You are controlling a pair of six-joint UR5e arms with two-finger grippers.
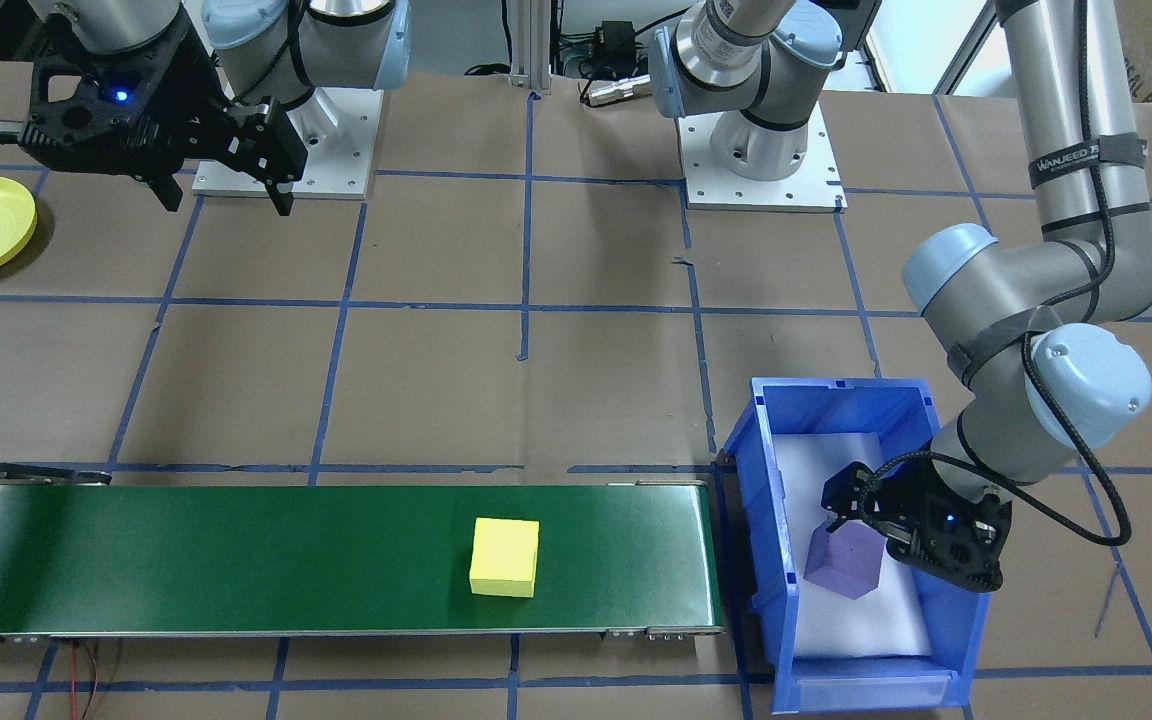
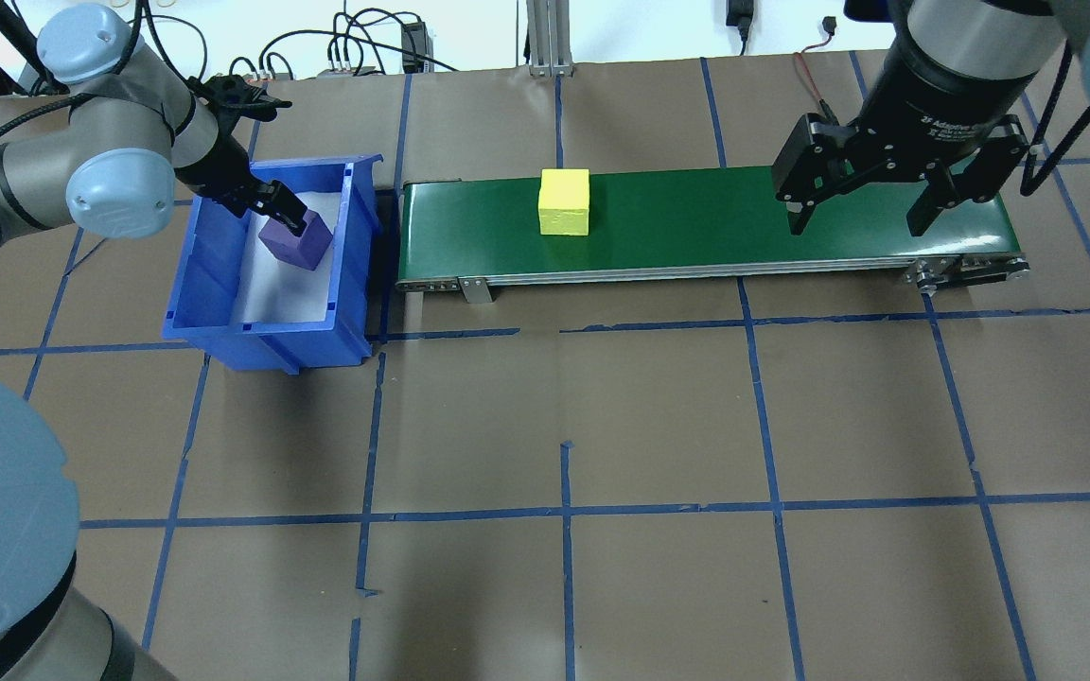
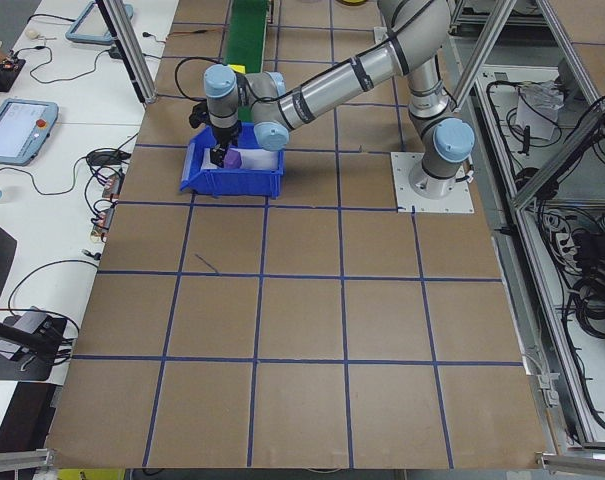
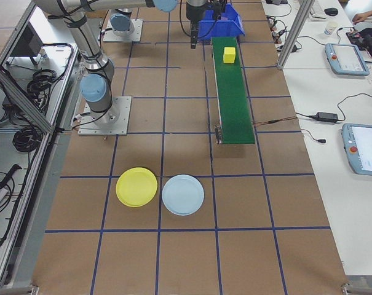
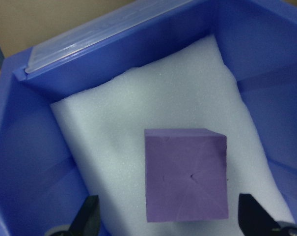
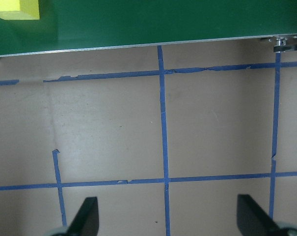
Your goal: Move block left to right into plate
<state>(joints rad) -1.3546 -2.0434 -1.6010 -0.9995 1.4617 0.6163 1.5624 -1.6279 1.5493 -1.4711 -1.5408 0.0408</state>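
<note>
A purple block (image 5: 185,179) lies on white foam inside the blue bin (image 2: 261,340), also seen from across the table (image 1: 844,562). My left gripper (image 5: 170,221) is lowered into the bin, open, with its fingers still above the block and not closed on it. A yellow block (image 2: 564,201) sits on the green conveyor (image 2: 696,218) near the bin end. My right gripper (image 2: 862,213) hangs open and holds nothing above the bare table beside the belt. The yellow plate (image 4: 136,187) and a light blue plate (image 4: 183,194) lie side by side beyond the conveyor's far end.
The bin's walls (image 5: 20,162) stand close around my left gripper. In the right wrist view the belt's edge (image 6: 163,22) and a corner of the yellow block (image 6: 15,9) show above taped brown table. The arms' base plates (image 1: 761,170) stand behind the belt.
</note>
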